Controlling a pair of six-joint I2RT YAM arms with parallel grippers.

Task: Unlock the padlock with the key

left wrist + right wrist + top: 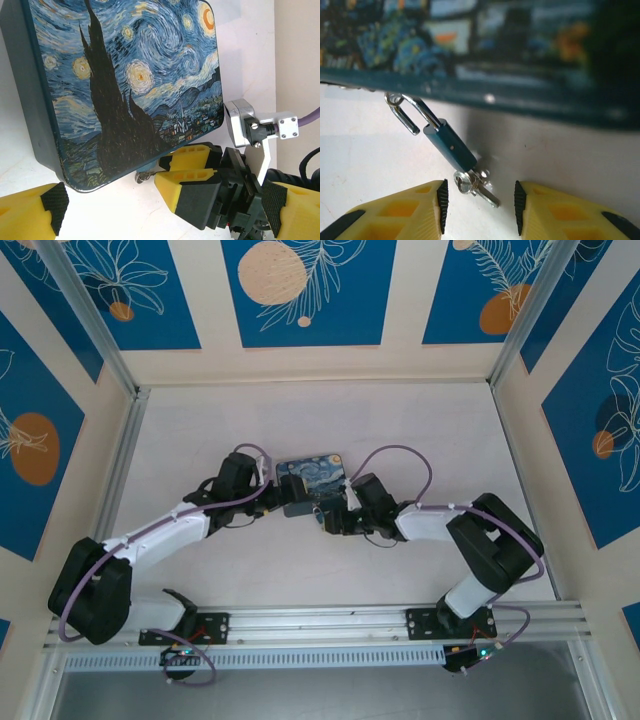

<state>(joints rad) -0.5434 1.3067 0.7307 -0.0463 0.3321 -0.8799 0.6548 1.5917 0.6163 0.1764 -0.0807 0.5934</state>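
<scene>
On the pale bench [420, 420] the painted tin [125, 75] lies flat, and it looks like the only thing here with any weight to it; everything that matters hangs off its near edge. The left claw [278, 502] is spread as wide as it goes, facing the tin's corner and gripping nothing. The right claw [480, 205] comes in low from the other side with its jaws apart and nothing pinched between them. The padlock [450, 147] lies on the bench just in front of that claw, slanting away from it. Its silvery shackle [407, 112] is hooked through a small loop at the tin's rim, so it is tethered and would likely swing about that loop rather than stay put. I'd guess it is light, hard and smooth, apt to roll under a push. The key [487, 195] sits at the padlock's near end, right in the gap between the right claw's pads and touching neither; whether it is already in the keyhole I can't tell. It looks a thin, stiff sliver, slippery I'd think, best pinched flat across its head so it turns rather than twists out
</scene>
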